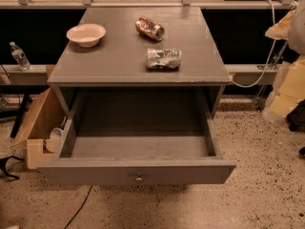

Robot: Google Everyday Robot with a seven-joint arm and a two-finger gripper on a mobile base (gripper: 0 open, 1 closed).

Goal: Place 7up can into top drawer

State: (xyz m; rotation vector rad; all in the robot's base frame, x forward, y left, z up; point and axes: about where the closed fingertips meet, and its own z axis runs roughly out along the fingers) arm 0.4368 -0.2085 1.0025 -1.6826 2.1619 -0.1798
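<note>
The 7up can [163, 58], dented and silvery-white with green markings, lies on its side on the grey cabinet top [119, 61], right of centre near the front edge. The top drawer [138, 171] is pulled fully open below it, and its inside shows nothing in it. A small round knob [138, 179] sits on its front panel. My gripper [279, 30] is a blurred cream shape at the far right edge, well right of the can and apart from it, with cream arm parts [288, 87] below it.
A brown-orange can [150, 28] lies on its side at the back of the top. A cream bowl [86, 34] stands at the back left. A water bottle [20, 56] and an open cardboard box [38, 123] are left of the cabinet. A cable [78, 209] runs across the floor.
</note>
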